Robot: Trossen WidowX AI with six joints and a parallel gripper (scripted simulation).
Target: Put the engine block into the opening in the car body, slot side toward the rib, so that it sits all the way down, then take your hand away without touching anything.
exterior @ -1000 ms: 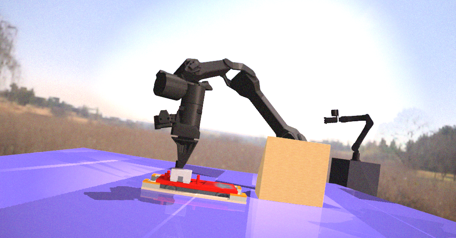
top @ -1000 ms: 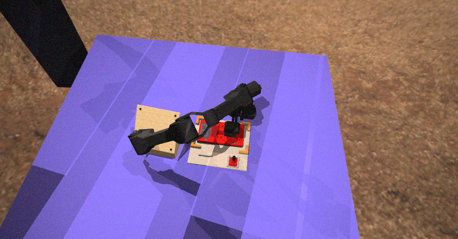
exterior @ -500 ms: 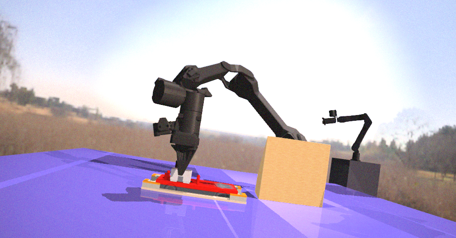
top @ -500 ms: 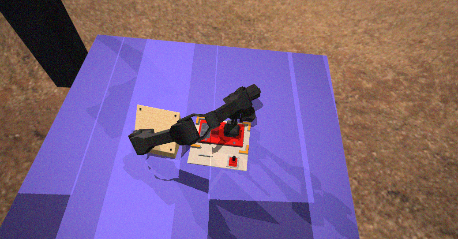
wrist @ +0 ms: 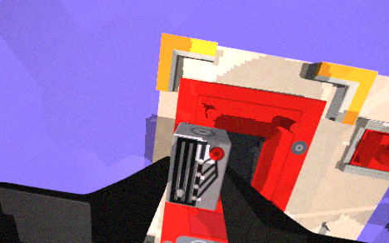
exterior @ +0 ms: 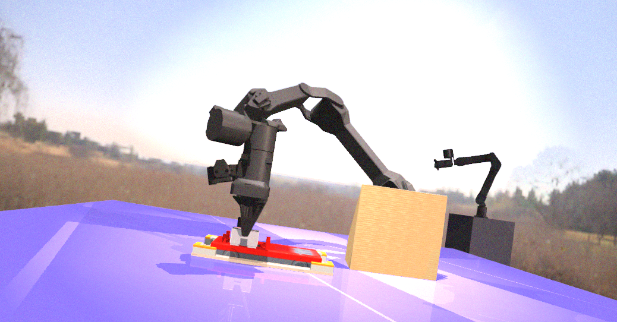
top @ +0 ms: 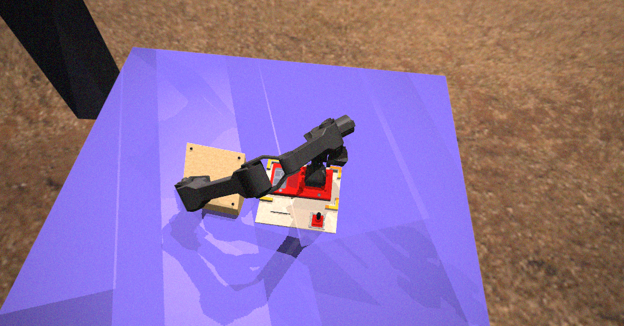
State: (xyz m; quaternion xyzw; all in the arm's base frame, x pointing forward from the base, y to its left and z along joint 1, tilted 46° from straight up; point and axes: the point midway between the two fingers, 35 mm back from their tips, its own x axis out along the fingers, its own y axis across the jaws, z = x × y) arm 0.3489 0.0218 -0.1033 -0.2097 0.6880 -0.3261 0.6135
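The engine block point(exterior: 244, 239) point(wrist: 199, 171) is at the car body point(top: 323, 193) point(exterior: 293, 251) point(wrist: 307, 118), not fully down; in the wrist view, it is left of the visible dark opening point(wrist: 243, 154). The end effector point(top: 315, 183) point(exterior: 245, 234) point(wrist: 196, 166) holds this block between its fingers. Under the body is a pale board point(top: 279, 215) point(exterior: 267, 265) point(wrist: 266, 68) on the tabletop point(top: 348, 101) point(exterior: 107, 246) point(wrist: 62, 83). From the top, a wooden block point(top: 213, 160) point(exterior: 399, 233) stands at left.

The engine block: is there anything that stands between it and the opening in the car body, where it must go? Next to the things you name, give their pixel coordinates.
Nothing visible stands over the dark opening. The gripper point(top: 315, 183) point(exterior: 245, 233) point(wrist: 196, 166) is closed on the engine block point(exterior: 238, 239) point(wrist: 221, 183), beside the uncovered part of the opening point(wrist: 245, 151) in the red car body point(top: 285, 189) point(exterior: 297, 252) point(wrist: 307, 112).
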